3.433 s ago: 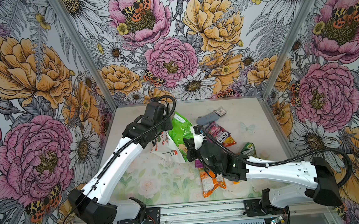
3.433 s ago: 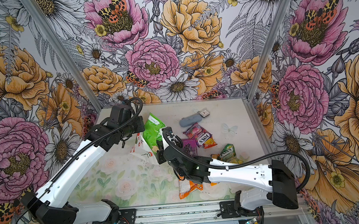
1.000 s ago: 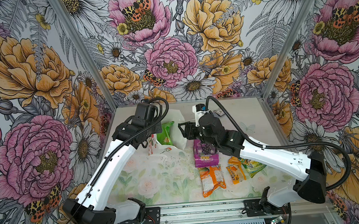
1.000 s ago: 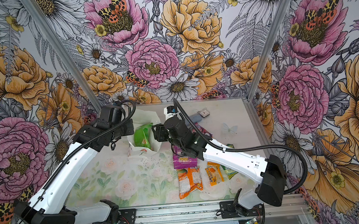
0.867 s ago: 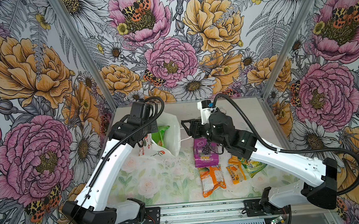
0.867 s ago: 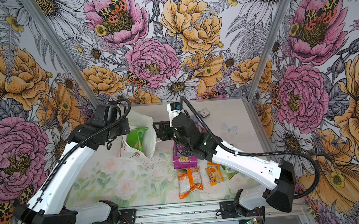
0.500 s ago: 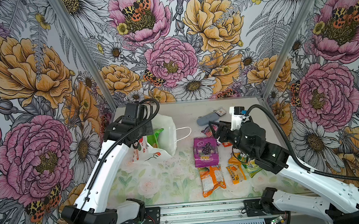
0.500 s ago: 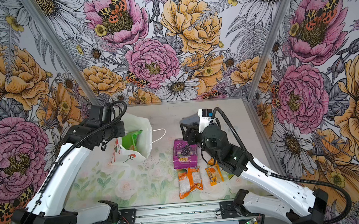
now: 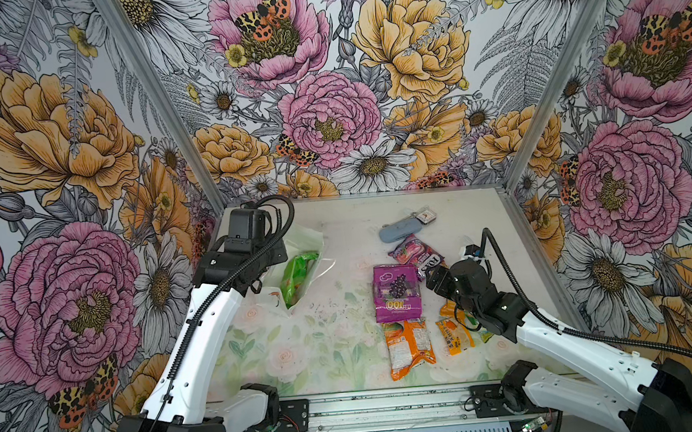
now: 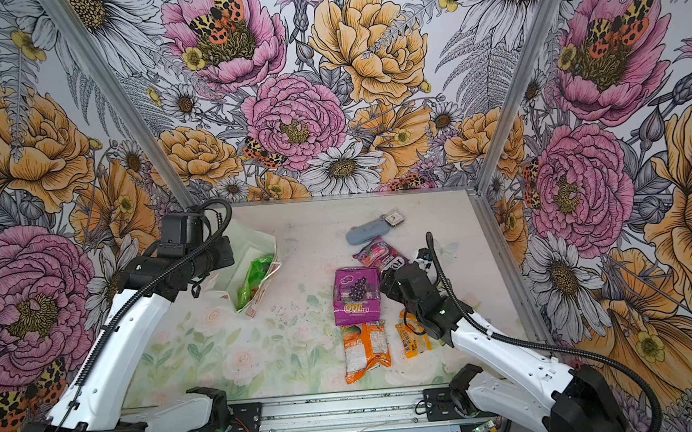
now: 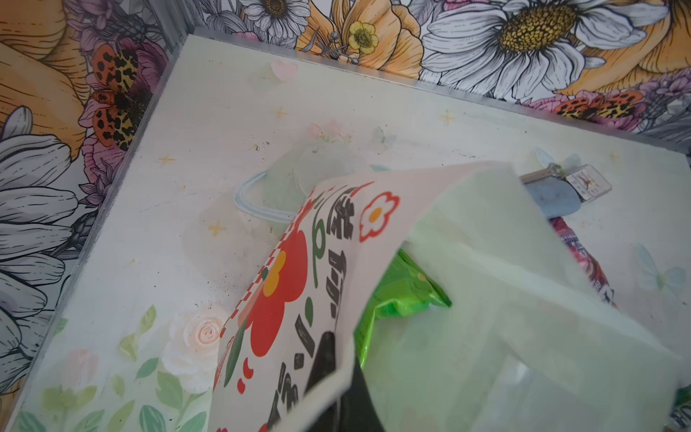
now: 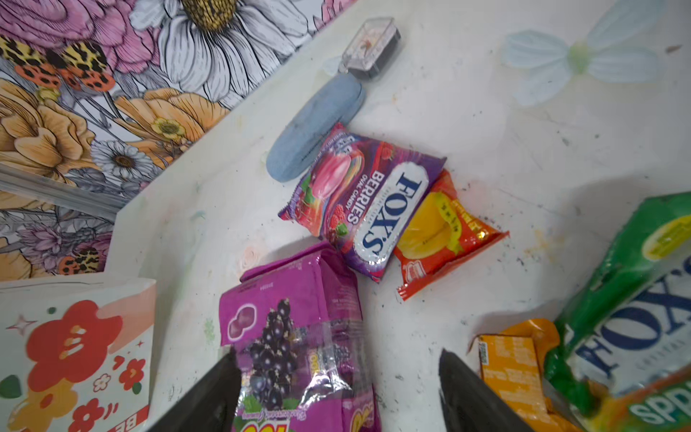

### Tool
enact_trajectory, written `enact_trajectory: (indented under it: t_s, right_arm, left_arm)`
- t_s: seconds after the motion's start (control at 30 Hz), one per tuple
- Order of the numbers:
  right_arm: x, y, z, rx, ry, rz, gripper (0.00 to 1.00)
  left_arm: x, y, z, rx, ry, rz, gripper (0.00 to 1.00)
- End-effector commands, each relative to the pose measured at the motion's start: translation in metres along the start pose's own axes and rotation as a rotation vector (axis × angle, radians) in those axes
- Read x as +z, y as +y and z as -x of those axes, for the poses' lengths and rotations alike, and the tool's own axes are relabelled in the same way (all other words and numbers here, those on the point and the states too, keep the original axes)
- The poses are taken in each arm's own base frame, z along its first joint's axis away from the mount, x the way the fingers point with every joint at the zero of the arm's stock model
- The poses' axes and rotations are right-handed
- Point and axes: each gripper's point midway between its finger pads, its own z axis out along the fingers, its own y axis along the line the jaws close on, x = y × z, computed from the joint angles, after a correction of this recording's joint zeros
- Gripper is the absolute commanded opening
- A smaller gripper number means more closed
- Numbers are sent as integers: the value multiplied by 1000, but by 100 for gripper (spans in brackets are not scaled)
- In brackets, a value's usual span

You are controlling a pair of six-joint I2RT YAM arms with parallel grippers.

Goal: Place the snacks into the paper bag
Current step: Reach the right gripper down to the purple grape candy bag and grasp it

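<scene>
The left gripper [image 11: 327,357] is pinched shut on the rim of the white, red-flowered paper bag [image 9: 310,238], which is tipped open-mouthed; if that thin paper slips, the mouth would likely sag closed; inside lies one crinkly green packet [image 9: 296,276]; the right gripper [image 12: 338,355] hangs wide open, empty, above the glossy purple grape pouch [image 9: 395,292] on the pale table [image 9: 349,233]; slick film might slide from a shallow grip.

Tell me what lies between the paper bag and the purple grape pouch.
Nothing: only bare table separates the paper bag from the purple grape pouch, as both top views show.
</scene>
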Motion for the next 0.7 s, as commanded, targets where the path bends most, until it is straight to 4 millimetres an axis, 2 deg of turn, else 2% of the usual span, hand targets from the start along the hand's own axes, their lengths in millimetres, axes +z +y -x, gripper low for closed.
enact_trajectory:
  t_s: [0.0, 0.1, 0.27, 0.3, 0.33, 0.67]
  right_arm:
    - [17, 11, -23, 127, 80, 67, 95]
    - [33, 23, -45, 112, 141, 57, 96]
    - [52, 63, -84, 50, 256, 90, 96]
    - [55, 68, -85, 48, 267, 94, 96]
    - [54, 78, -97, 26, 294, 110, 95]
    - [55, 139, -144, -25, 421, 193, 93]
  left_arm:
    - [-12, -9, 15, -5, -74, -69, 0]
    - [-10, -8, 9, -6, -80, -81, 0]
    - [-9, -5, 6, -5, -84, -81, 0]
    - [-9, -5, 5, -7, -84, -91, 0]
    - [-8, -6, 5, -11, -86, -99, 0]
    - [1, -1, 2, -55, -76, -121, 0]
